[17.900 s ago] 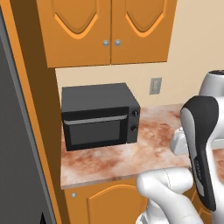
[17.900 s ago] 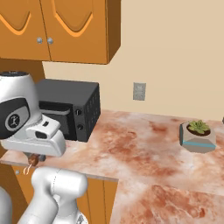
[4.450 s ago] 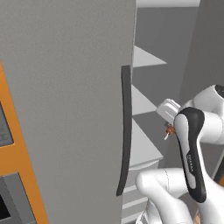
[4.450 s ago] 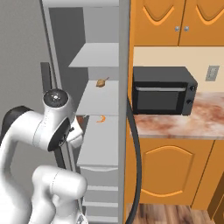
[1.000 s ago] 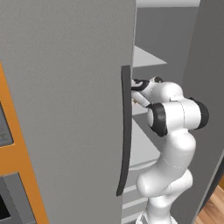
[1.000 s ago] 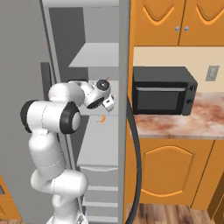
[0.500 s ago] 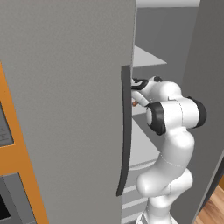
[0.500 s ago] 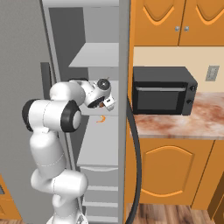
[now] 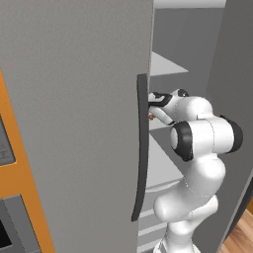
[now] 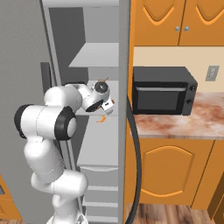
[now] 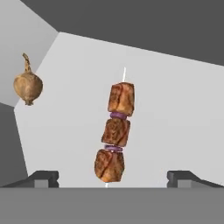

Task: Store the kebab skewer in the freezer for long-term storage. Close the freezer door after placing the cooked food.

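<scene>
Kebab skewer (image 11: 114, 135) is lying on a light grey freezer shelf (image 11: 175, 113), three reddish-brown meat chunks with thin purple slices between them on a pale stick. In the hand view it sits midway between the two finger tips (image 11: 43, 178), touching neither. Gripper (image 11: 113, 179) jaws are spread wide, nothing clamped; skewer is free on the shelf.

A brown onion-like bulb (image 11: 27, 85) sits on the same shelf, well apart from the skewer, off to the left in the hand view near the back corner.

From the right base view the gripper (image 10: 107, 104) is reaching into the freezer (image 10: 94, 57) at mid-shelf level, with a small orange curled food item (image 10: 101, 119) on the shelf just below the hand. Drawers are stacked lower in the compartment.

Freezer door (image 9: 74, 123) stands open, swung out on the right; the long dark vertical handle (image 9: 141, 148) near the camera in the left base view is on the closed neighbouring door; the arm's wrist is just beyond it.

To the right of the fridge: black microwave (image 10: 162, 89) on a marbled counter (image 10: 192, 122), orange cabinets (image 10: 175, 22) above and below.
</scene>
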Controlling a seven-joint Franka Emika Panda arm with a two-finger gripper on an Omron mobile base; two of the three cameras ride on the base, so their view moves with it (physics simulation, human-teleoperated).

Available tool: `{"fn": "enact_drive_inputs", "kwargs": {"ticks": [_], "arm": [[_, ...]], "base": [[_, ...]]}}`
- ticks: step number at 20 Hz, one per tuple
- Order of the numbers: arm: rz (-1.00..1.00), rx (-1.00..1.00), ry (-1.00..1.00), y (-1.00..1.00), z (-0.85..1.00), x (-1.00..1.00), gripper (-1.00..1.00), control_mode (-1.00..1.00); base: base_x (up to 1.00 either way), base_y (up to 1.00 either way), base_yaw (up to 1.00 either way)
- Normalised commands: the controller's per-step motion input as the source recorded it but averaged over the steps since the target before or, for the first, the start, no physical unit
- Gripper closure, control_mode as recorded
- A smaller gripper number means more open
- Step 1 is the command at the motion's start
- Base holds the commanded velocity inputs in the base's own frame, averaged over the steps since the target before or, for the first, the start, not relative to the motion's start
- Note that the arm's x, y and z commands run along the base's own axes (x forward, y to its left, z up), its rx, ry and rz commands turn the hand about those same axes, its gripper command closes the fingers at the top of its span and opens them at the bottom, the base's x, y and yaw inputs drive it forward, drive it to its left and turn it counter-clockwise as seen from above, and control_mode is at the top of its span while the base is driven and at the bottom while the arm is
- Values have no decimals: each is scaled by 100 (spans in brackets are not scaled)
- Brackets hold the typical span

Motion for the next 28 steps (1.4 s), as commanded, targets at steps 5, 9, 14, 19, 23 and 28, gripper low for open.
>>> {"fn": "enact_drive_inputs", "kwargs": {"ticks": [5,9,14,19,23,28], "arm": [[-8,-1,0,0,42,-86,-100,-100],[-7,-6,0,0,68,-92,-100,-100],[-11,-5,16,-6,81,-81,-100,-100],[-3,-5,17,-21,68,-81,-100,-100],[7,-1,28,-10,14,-91,-100,-100],[21,0,25,0,0,-99,-100,-100]], "base": [[0,0,0],[0,0,0],[0,0,0],[0,0,0],[0,0,0],[0,0,0]]}}
